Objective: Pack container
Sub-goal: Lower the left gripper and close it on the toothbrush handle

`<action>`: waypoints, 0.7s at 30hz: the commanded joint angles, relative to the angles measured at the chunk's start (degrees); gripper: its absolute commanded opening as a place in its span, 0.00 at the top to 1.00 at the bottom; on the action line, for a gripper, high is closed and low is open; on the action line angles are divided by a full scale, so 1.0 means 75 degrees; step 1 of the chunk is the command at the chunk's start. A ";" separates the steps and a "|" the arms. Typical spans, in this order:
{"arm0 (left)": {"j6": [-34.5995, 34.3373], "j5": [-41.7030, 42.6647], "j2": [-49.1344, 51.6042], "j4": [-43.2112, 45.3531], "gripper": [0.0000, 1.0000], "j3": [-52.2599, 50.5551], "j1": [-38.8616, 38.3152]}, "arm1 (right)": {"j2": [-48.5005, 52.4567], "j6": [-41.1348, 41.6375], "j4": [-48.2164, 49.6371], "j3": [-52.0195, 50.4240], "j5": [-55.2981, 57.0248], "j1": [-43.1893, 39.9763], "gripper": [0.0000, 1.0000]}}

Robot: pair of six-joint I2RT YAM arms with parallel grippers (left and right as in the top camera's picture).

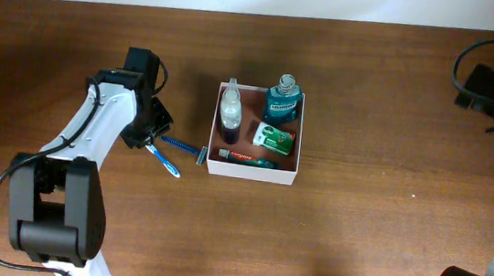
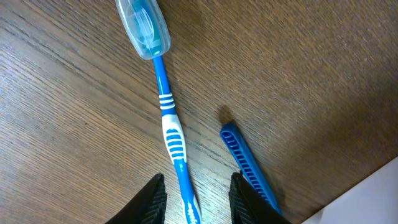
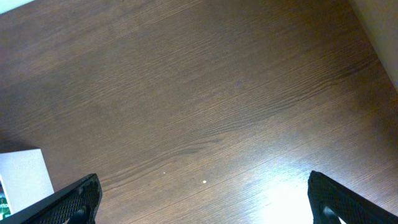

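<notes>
Heads up: your left pincer (image 2: 196, 180) is over at the left of the overhead frame. Its fingers (image 2: 152, 199) are partway apart and straddle the tail end of the blue toothbrush (image 2: 169, 118). There's a gap on both sides of the handle, so I wouldn't call it clamped.

The brush's long axis runs straight away from the pincer, capped head at the far end. That puts the jaws square across it, which looks right for the squeeze.

Just right of it lies the blue razor (image 1: 186, 147), near enough to bump on the lift. Right of both, mid-frame on the table (image 1: 356, 241), sits the container (image 1: 252, 173). It holds a clear bottle (image 1: 230, 113), a mouthwash bottle (image 1: 283, 100), a green packet (image 1: 274, 138) and a toothpaste tube (image 1: 247, 159), so the carry should be a short hop rightward.

Your right pincer (image 3: 202, 179) hangs wide apart at the far upper right, well away. Left arm's job, I reckon.
</notes>
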 commanded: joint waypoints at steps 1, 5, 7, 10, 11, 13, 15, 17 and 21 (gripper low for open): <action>-0.0102 -0.0140 0.0020 0.0020 0.66 -0.0058 0.0006 | 0.0044 0.0090 0.0012 0.0052 -0.0041 -0.0026 0.01; -0.0102 -0.0169 0.0020 0.0070 0.66 -0.0064 0.0006 | 0.0044 0.0090 0.0012 0.0052 -0.0041 -0.0026 0.02; -0.0105 -0.0251 0.0020 0.0076 0.66 -0.0064 0.0006 | 0.0044 0.0090 0.0012 0.0052 -0.0041 -0.0026 0.02; -0.0128 -0.0417 0.0020 0.0076 0.66 -0.0064 0.0006 | 0.0044 0.0090 0.0015 0.0052 -0.0041 -0.0026 0.01; -0.0128 -0.0463 0.0020 0.0079 0.66 -0.0067 0.0006 | 0.0044 0.0090 0.0012 0.0052 -0.0041 -0.0026 0.01; -0.0128 -0.0469 0.0020 0.0108 0.66 -0.0067 0.0006 | 0.0044 0.0090 0.0015 0.0052 -0.0041 -0.0026 0.01; -0.0128 -0.0466 0.0020 0.0152 0.66 -0.0067 0.0006 | 0.0044 0.0090 0.0012 0.0052 -0.0041 -0.0026 0.02; -0.0128 -0.0466 0.0029 0.0181 0.66 -0.0067 0.0006 | 0.0044 0.0090 0.0012 0.0052 -0.0041 -0.0026 0.01; -0.0128 -0.0463 0.0117 0.0189 0.66 -0.0076 0.0006 | 0.0044 0.0090 0.0015 0.0050 -0.0041 -0.0026 0.01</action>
